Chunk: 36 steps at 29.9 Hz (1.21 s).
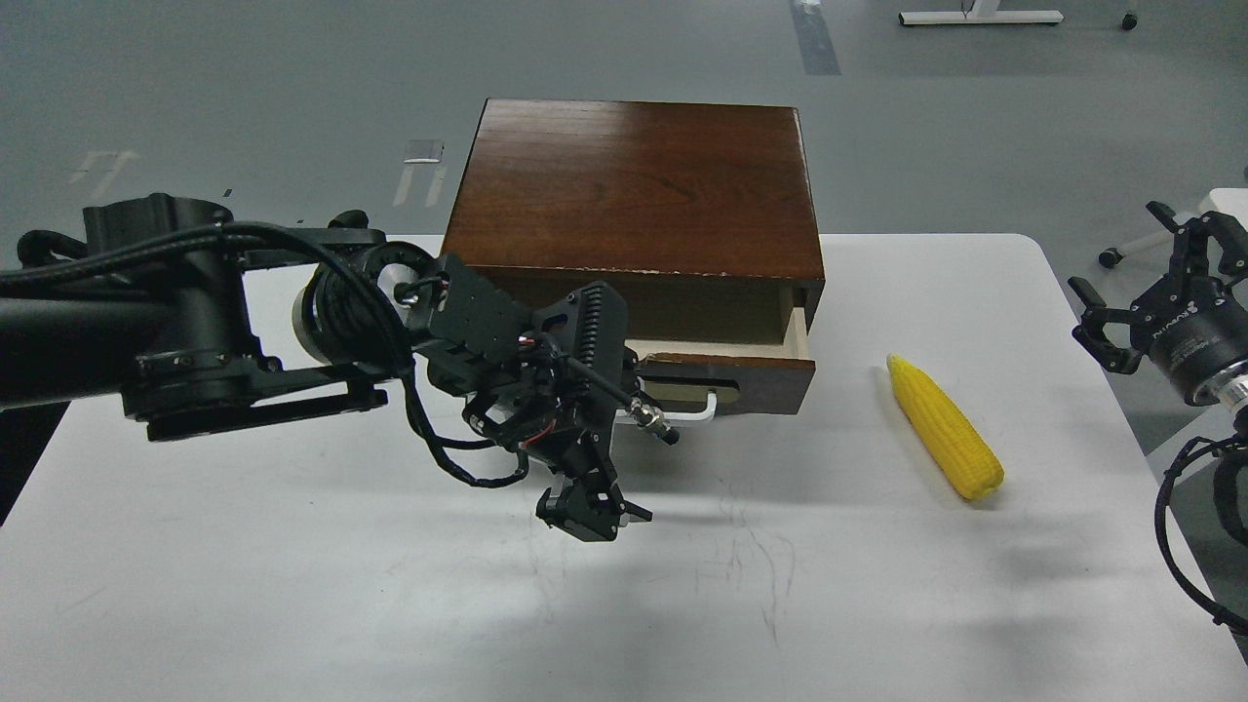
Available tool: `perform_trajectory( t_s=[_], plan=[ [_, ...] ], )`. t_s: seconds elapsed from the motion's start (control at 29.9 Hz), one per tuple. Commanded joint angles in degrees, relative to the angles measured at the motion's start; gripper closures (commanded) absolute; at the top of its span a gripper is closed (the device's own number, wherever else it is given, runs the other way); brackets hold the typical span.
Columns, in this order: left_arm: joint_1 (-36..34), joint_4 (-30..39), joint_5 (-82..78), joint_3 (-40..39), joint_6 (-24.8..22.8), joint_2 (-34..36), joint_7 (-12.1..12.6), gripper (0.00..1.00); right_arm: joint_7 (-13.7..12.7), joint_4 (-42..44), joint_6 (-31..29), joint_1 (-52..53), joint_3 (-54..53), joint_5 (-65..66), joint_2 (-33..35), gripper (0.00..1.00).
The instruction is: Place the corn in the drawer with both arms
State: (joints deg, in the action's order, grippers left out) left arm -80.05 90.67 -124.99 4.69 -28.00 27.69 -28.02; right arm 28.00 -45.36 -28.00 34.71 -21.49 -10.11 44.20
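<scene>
The yellow corn lies on the white table, to the right of the drawer and pointing away from me. The drawer stands partly pulled out of the reddish-brown box, and its pale side shows at the right. My left gripper is at the left end of the white handle. My wrist and cables hide the contact, and one black claw hangs below. My right gripper is open and empty, off the table's right edge and apart from the corn.
My left arm stretches across the left half of the table. The table's right edge is close to the right gripper. Grey floor lies beyond the box, with a white stand base far back.
</scene>
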Motion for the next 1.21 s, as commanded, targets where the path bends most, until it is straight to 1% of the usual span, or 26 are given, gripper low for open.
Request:
perform_trajectory(
  t_s=[0.0,0.17,0.23,0.3,0.33,0.4,0.47,0.5,0.54,0.6,0.64,0.67,0.7,0.74,0.87,0.9,0.94,0.97,1.0,1.07,1.14,1.17],
  plan=[
    [-1.33,0.21,-0.01,-0.3,0.0,0.09,0.02,0.03,0.0,0.0,0.0,0.0,0.04,0.0,0.01,0.0],
    [-3.27,0.21,0.71,-1.88,0.0,0.53,0.02,0.03,0.0,0.0,0.0,0.0,-0.04,0.0,0.1,0.0],
    [-3.8,0.21,5.95,-4.94,0.0,1.49,0.02,0.03,0.0,0.0,0.0,0.0,0.04,0.0,0.19,0.0],
    [-4.15,0.21,14.92,-8.29,0.0,3.07,0.02,0.03,0.0,0.0,0.0,0.0,0.04,0.0,0.27,0.0],
    [-4.41,0.21,22.17,-10.82,0.0,4.56,0.02,0.02,0.0,0.0,0.0,-0.08,0.13,0.0,0.28,0.0],
    [-4.41,0.21,30.03,-13.47,0.0,6.23,0.02,0.02,0.0,0.0,0.0,-0.17,0.13,0.0,0.45,0.0],
    [-4.24,-0.32,46.33,-17.95,0.0,9.56,0.02,0.02,0.0,0.0,0.0,-0.17,0.22,0.0,0.54,0.0],
    [-4.15,-0.67,50.68,-18.49,0.0,10.36,0.02,0.02,0.0,0.0,0.0,-0.17,0.31,0.0,0.54,0.0],
    [-4.06,-1.37,58.38,-19.1,0.0,11.85,0.02,0.02,0.0,0.0,0.0,-0.17,0.31,0.0,0.45,0.0],
    [-3.89,-2.69,65.98,-19.28,0.0,13.53,0.02,0.02,0.0,-0.08,0.0,-0.17,0.31,0.0,0.45,0.0],
    [-3.63,-3.83,73.41,-19.2,0.0,15.01,0.02,0.02,0.0,-0.08,0.0,-0.17,0.39,0.0,0.45,0.0],
    [-2.67,-4.97,80.53,-19.2,0.0,16.16,0.02,0.02,0.0,-0.08,0.0,-0.17,0.39,0.09,0.45,0.0],
    [-1.79,-5.59,83.74,-19.11,0.0,16.61,0.02,0.02,0.0,-0.08,0.0,-0.17,0.39,0.09,0.45,0.0],
    [0.66,-7.07,89.08,-19.19,0.0,17.05,0.02,0.02,0.0,-0.17,0.0,-0.17,0.48,0.09,0.45,0.0],
    [6.03,-9.72,98.69,-19.28,0.0,17.49,0.02,0.02,0.0,-0.35,0.0,-0.17,0.74,0.17,0.54,0.0],
    [8.48,-10.42,101.58,-19.28,0.84,17.58,0.02,0.02,0.0,-0.35,0.0,-0.09,0.83,0.18,0.54,0.0],
    [11.38,-10.95,103.96,-19.63,4.33,17.67,0.02,0.02,0.0,-0.35,0.0,-0.17,0.92,0.18,0.63,0.0],
    [12.97,-10.96,105.11,-20.07,5.84,17.75,0.02,0.02,0.0,-0.35,0.0,-0.17,1.01,0.26,0.63,0.0],
    [16.38,-11.13,106.95,-21.81,8.73,17.84,0.02,0.02,0.0,-0.35,0.0,-0.17,1.01,0.52,0.71,0.0],
    [20.44,-11.22,107.76,-23.93,10.51,17.75,0.02,0.02,0.0,-0.43,0.0,-0.17,1.01,1.31,1.06,0.0],
    [28.24,-13.05,108.03,-30.41,12.35,16.53,0.02,0.02,0.0,-0.78,0.0,-0.17,1.01,3.33,2.12,0.0],
    [30.11,-13.76,107.94,-32.1,12.62,15.91,0.02,0.02,0.0,-0.87,0.0,-0.17,1.01,3.95,2.21,0.0]
  ],
)
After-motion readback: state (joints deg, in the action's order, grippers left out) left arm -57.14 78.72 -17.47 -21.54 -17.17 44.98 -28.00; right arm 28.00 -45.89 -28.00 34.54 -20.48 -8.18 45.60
